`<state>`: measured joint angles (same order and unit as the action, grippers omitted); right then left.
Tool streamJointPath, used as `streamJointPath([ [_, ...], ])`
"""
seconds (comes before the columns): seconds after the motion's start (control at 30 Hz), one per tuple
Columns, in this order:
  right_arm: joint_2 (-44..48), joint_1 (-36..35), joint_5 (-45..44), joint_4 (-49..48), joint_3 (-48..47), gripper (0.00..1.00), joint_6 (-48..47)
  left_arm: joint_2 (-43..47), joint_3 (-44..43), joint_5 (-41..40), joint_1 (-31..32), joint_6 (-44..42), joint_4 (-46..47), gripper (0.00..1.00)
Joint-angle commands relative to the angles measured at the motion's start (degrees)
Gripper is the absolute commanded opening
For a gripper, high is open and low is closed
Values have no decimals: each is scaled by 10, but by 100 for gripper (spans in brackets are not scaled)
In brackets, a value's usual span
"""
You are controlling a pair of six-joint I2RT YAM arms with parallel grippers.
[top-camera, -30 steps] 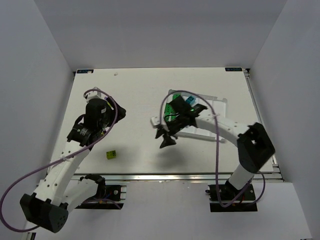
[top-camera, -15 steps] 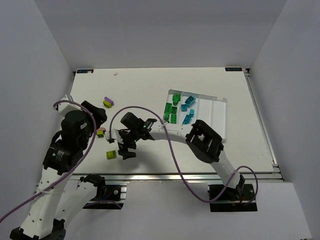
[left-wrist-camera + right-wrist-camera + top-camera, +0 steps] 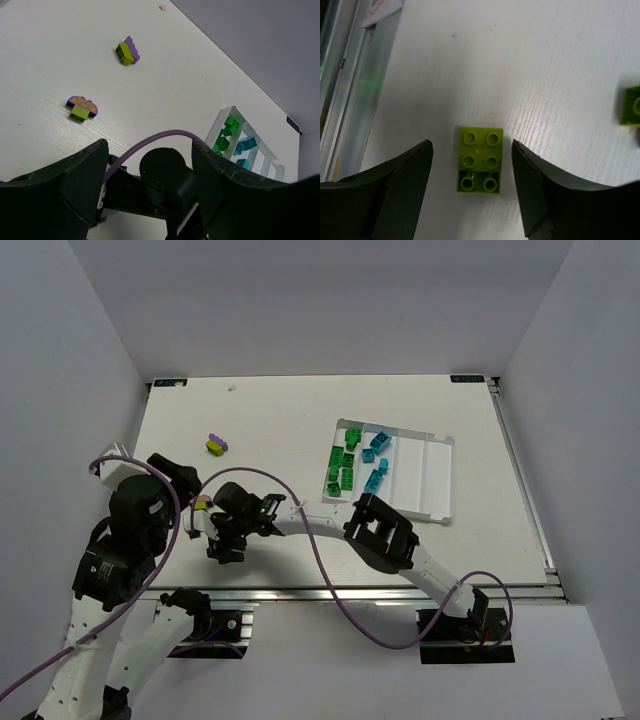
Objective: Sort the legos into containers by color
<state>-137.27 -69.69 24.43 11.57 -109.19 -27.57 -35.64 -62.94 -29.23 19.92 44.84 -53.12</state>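
**Lime brick sits between the right gripper's spread fingers**

Seen from the right wrist, the right gripper (image 3: 471, 145) hangs over the worktop (image 3: 560, 60) with its two fingers (image 3: 395, 185) apart. A lime brick (image 3: 479, 158) lies flat between them, six studs facing up. Bare worktop shows on either side of the brick, so neither finger touches it. How high the gripper sits above the surface cannot be told. Off to one side of this gripper runs a metal rail (image 3: 350, 90). On the opposite side a second lime piece (image 3: 632, 104) is cut off by the picture's edge.

From overhead, the right arm reaches far across to the left arm's side, and its gripper (image 3: 225, 545) covers the lime brick. A purple-and-lime piece (image 3: 203, 503) lies just beside that gripper. Another purple-and-lime pair (image 3: 216, 444) rests farther out, well apart from both grippers.

The left gripper (image 3: 148, 145) also has its fingers apart, with nothing held between them. Past the fingers its camera shows the right arm's black wrist and a purple cable (image 3: 165, 135).

The white tray (image 3: 432, 480) lies well away from both grippers, on the right arm's own side of the worktop. Dark green legos (image 3: 343, 462) fill the compartment nearest the grippers, and cyan legos (image 3: 375, 455) lie in the next one over.
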Motion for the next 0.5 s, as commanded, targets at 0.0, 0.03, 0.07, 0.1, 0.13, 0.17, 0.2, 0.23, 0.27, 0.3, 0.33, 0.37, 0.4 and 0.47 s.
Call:
streamJointPath([
  [0.0,-13,-1,-21,-8,-26,67,8,3,-18,-14,-1,-4,-12,77],
  [0.03,-10,-1,-27,-10,-21,63,5,3,-18,-15,-1,-3,-13,77],
  [0.07,-8,-1,-30,-12,-11,62,2,4,-17,-15,-1,-2,-12,77],
  [0.1,-5,-1,-33,-12,-6,59,-11,5,-13,-15,-1,-2,-7,77],
  [0.13,-2,-1,-39,-11,0,57,-16,6,-12,-15,-1,-2,-5,77],
  [0.17,2,0,-40,-11,12,54,-20,7,-11,-16,-1,-2,-2,77],
  [0.2,5,2,-39,-11,19,48,-24,7,-9,-16,-1,-1,3,77],
  [0.23,16,3,-38,-10,26,44,-26,7,-8,-15,-1,-1,6,77],
  [0.27,24,5,-37,-10,43,37,-27,7,-6,-14,-1,0,9,77],
  [0.3,44,7,-37,-9,52,32,-32,7,-3,-14,-1,0,15,77],
  [0.33,58,10,-33,-4,63,26,-35,7,4,-14,-1,0,19,77],
  [0.37,74,12,-30,-2,75,9,-37,8,9,-13,-1,-1,23,77],
  [0.4,113,21,-25,1,107,2,-40,10,15,-14,-1,1,31,77],
  [0.47,161,33,-6,7,150,0,-51,13,32,-14,-1,2,44,77],
])
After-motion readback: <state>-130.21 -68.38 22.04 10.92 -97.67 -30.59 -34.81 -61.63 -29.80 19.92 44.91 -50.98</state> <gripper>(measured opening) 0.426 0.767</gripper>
